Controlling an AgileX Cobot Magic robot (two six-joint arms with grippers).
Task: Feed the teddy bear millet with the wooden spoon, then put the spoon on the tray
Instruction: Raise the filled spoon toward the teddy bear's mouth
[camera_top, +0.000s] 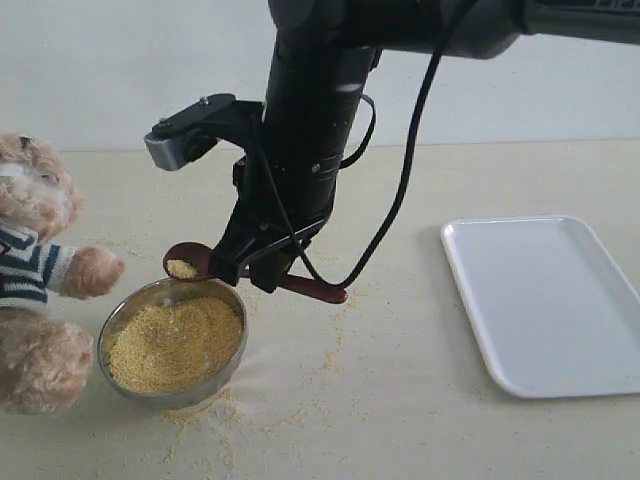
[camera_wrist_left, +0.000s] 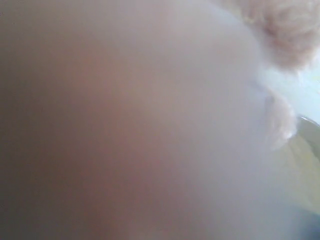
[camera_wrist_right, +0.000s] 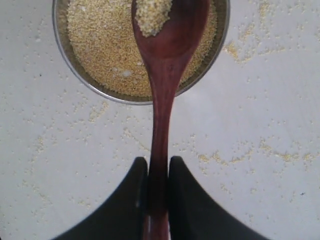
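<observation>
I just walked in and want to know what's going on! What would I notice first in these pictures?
The robot's black right hand pinches a dark wooden spoon carrying a little heap of yellow millet, just above a shiny metal bowl full of it. A fluffy teddy bear in a striped shirt is held up at the left edge beside the bowl. A white tray lies on the right.

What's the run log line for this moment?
right gripper shut on wooden spoon | millet in spoon over metal bowl | teddy bear beside bowl | tray without spoon | left view blurred
</observation>
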